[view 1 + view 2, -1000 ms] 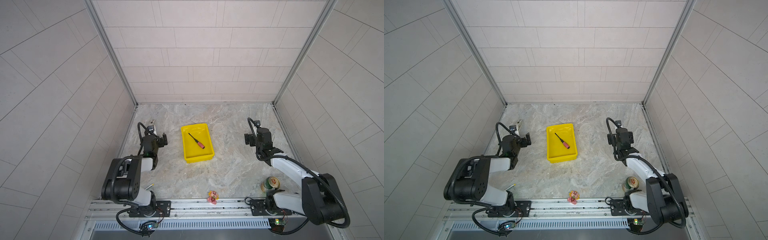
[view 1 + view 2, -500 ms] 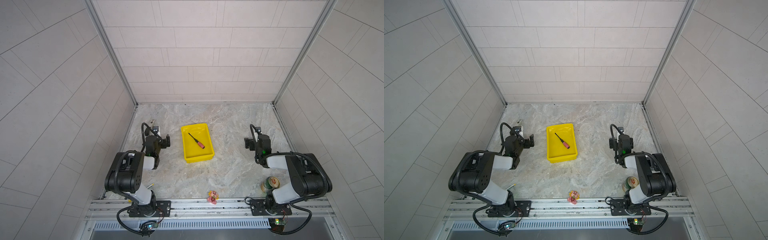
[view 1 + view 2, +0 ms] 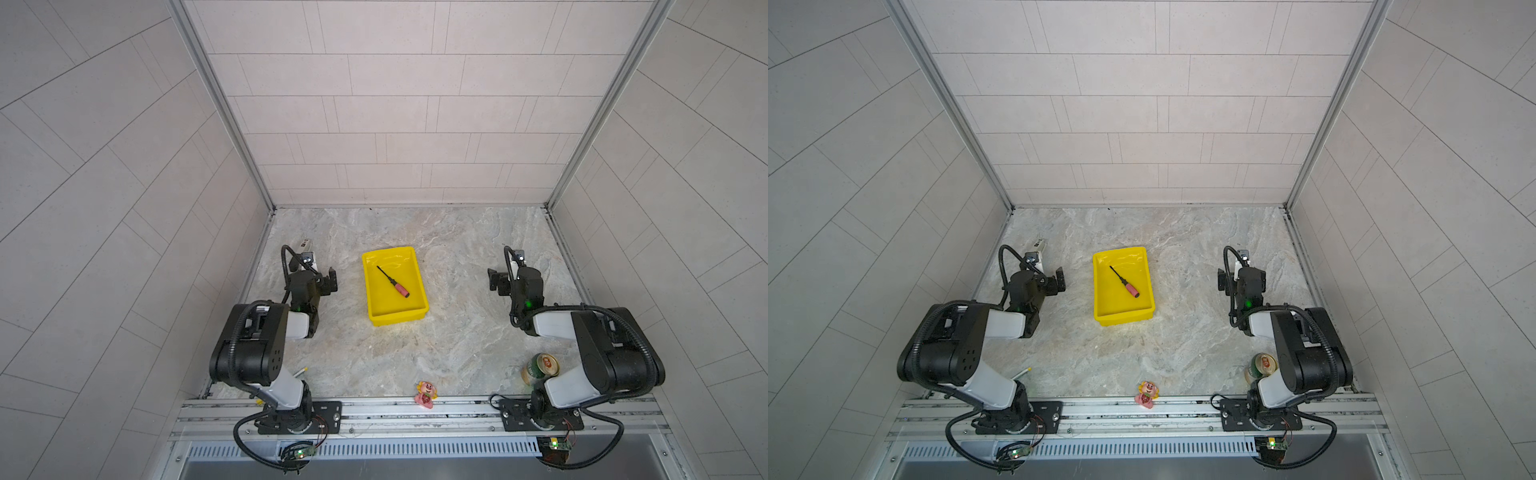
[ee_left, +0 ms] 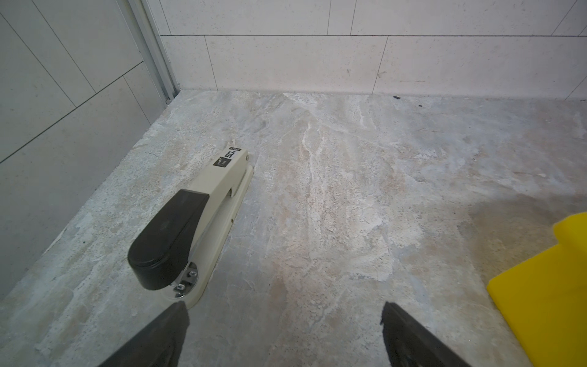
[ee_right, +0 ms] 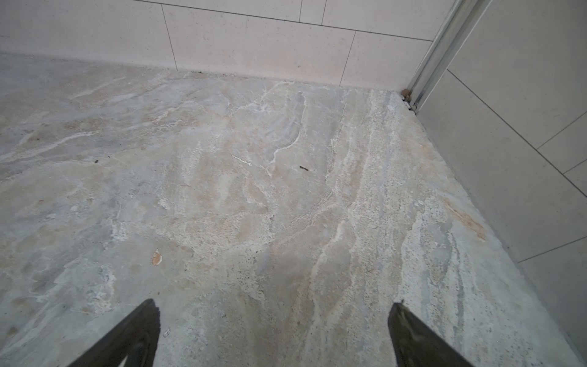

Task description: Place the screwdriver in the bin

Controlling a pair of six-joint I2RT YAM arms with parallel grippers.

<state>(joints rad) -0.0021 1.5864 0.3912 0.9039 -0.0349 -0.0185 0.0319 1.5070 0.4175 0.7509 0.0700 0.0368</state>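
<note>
While the screwdriver [image 3: 392, 281] stayed in its place, lying diagonally on the floor of the bin [image 3: 365, 286] with the red handle toward the near end, both arms changed in the last second. The right arm [image 3: 598, 345] had moved its elbow, but its claw was still out over the worktop [image 3: 415, 345]. The left arm [image 3: 253, 345] had moved only a little. Nothing touched the tool, and in both top views it lay fully inside the yellow walls [image 3: 1095, 286]. In my judgement, this meant the task was already complete and the arms were only going back to rest.

The left claw [image 4: 284, 309] was held low, beside the left wall of the bin but apart from it. Its fingers were spread wide with only bare worktop between them. A stapler [image 4: 197, 222] lay just beside one finger, and I could not tell if they touched. The right claw [image 5: 274, 305] was on the other side of the bin, well apart from it. It was also spread wide and empty, and it pointed toward the far corner of the enclosure.
</note>
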